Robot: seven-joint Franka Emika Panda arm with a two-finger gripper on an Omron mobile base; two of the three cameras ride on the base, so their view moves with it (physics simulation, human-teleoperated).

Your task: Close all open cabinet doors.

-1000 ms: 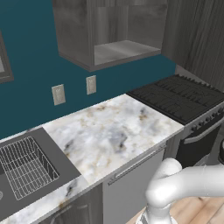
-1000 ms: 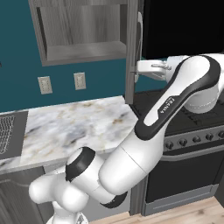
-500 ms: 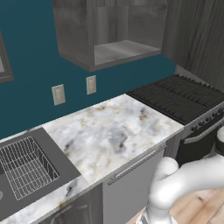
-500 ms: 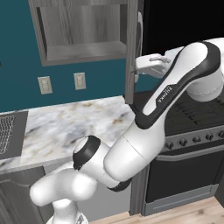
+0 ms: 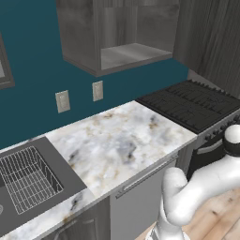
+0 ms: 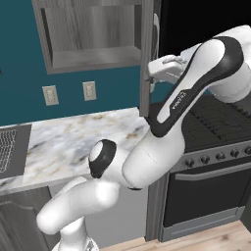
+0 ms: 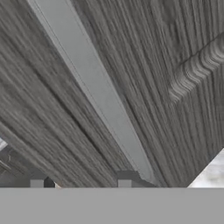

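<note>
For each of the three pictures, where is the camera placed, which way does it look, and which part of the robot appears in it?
Left base view: behind the arm on its left, looking down over the marble counter; white arm at lower right.
Right base view: behind on its right, facing the open dark grey wood-grain cabinet door; arm rises from lower left, hand at the door.
Hand view: on the hand, close against the door panel; finger tips at bottom.
Both base views share counter and open cabinet.

The tall dark grey cabinet door (image 7: 175,65) is showing matt, streaked wood grain, its slim silver bar handle (image 7: 98,98) looking like smooth brushed metal. The white-and-tan marble countertop (image 5: 122,140) is appearing polished, beside a matt black stove (image 5: 192,105).
</note>
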